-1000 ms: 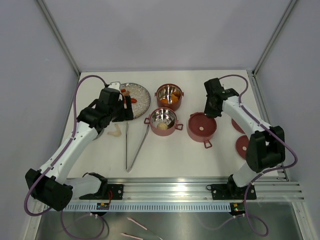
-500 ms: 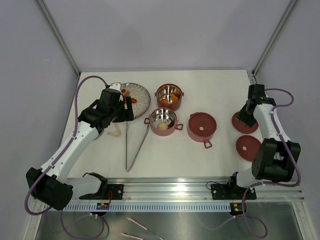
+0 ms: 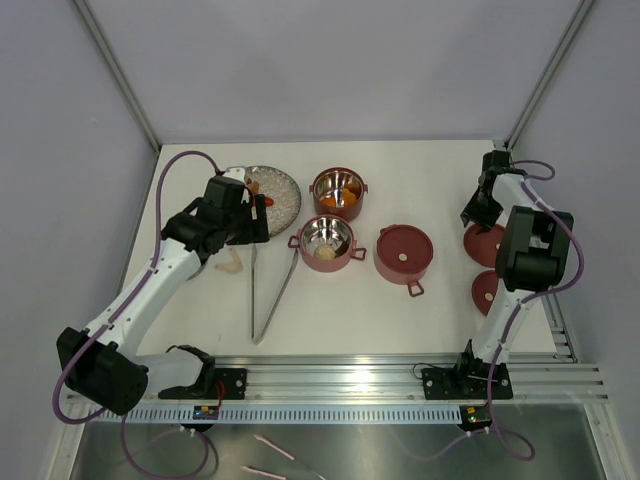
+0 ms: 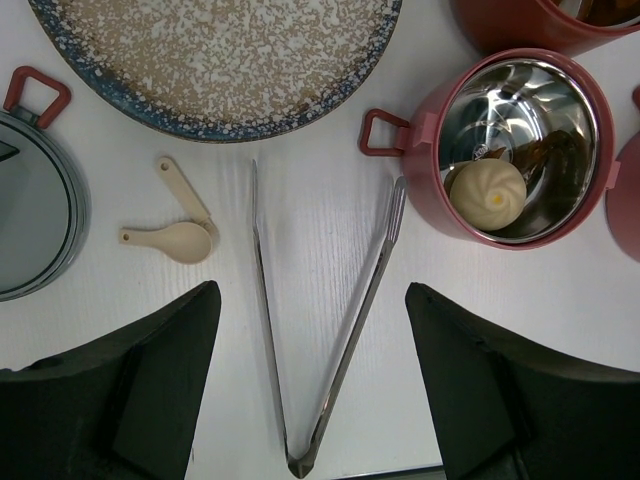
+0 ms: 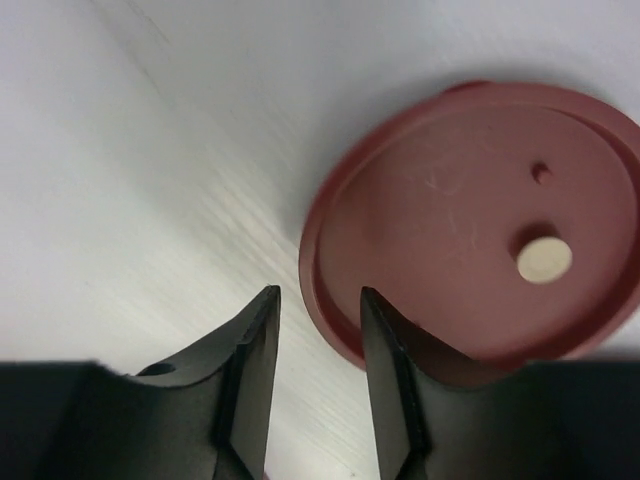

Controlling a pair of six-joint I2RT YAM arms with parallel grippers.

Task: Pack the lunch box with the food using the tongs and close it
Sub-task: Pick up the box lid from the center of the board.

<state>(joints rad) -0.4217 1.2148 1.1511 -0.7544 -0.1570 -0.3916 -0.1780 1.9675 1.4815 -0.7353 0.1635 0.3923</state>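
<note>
The tongs (image 4: pixel 322 330) lie open in a V on the table, hinge end toward me. My left gripper (image 4: pixel 312 372) hovers open over them, a finger (image 4: pixel 150 390) on each side; from above it (image 3: pixel 248 222) sits by the plate. The lunch box is in parts: a tier (image 3: pixel 327 242) holding a white bun (image 4: pixel 487 195) and a brown piece, a tier (image 3: pixel 339 192) with orange food, a lidded tier (image 3: pixel 403 253), and two loose red lids (image 3: pixel 487 245) at the right. My right gripper (image 5: pixel 315 345) is open at the left rim of a lid (image 5: pixel 470 250).
A grey speckled plate (image 4: pixel 220 60) with small red pieces (image 3: pixel 265 200) lies beyond the tongs. A beige spoon (image 4: pixel 175 238) and a round steel piece with a red loop handle (image 4: pixel 30 200) lie to the tongs' left. The table's right edge runs just past the lids.
My right arm has swung from the lidded tier to the lids at the right edge, and its jaws have opened. The left arm has hardly moved.
</note>
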